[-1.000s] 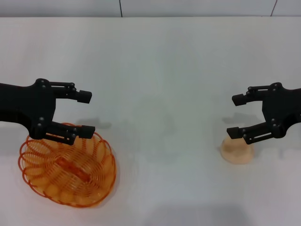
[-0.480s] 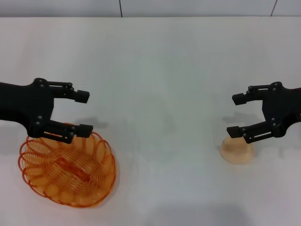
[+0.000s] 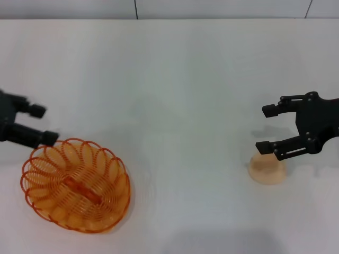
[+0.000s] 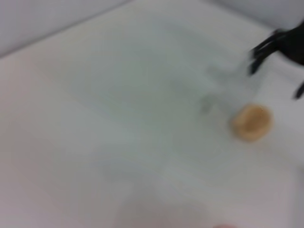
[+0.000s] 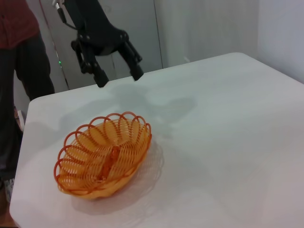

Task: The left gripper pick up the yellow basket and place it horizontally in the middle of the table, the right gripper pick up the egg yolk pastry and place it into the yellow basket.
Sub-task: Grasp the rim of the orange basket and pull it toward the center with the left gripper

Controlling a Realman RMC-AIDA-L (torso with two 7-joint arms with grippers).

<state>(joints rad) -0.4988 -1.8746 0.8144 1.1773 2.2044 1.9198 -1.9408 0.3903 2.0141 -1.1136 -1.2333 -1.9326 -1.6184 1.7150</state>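
Note:
The yellow basket (image 3: pixel 76 185) lies on the white table (image 3: pixel 169 79) at the near left, empty; the right wrist view shows the basket (image 5: pixel 104 154) too. My left gripper (image 3: pixel 45 125) is open at the far left edge, just beyond the basket's far-left rim and apart from it. The same left gripper (image 5: pixel 118 77) hangs above the table behind the basket. The egg yolk pastry (image 3: pixel 267 169) sits at the right. My right gripper (image 3: pixel 265 129) stands open just above and behind the pastry, holding nothing. The left wrist view shows the pastry (image 4: pixel 251 122) with the right gripper (image 4: pixel 278 50) blurred beyond it.
A person in a red top (image 5: pixel 19 61) stands past the table's left end. The table's rounded corner and edge (image 5: pixel 19 190) lie close to the basket.
My left gripper has pulled back to the left, off the basket's rim, and most of its arm has left the head view. The basket, the pastry and the right gripper have not moved.

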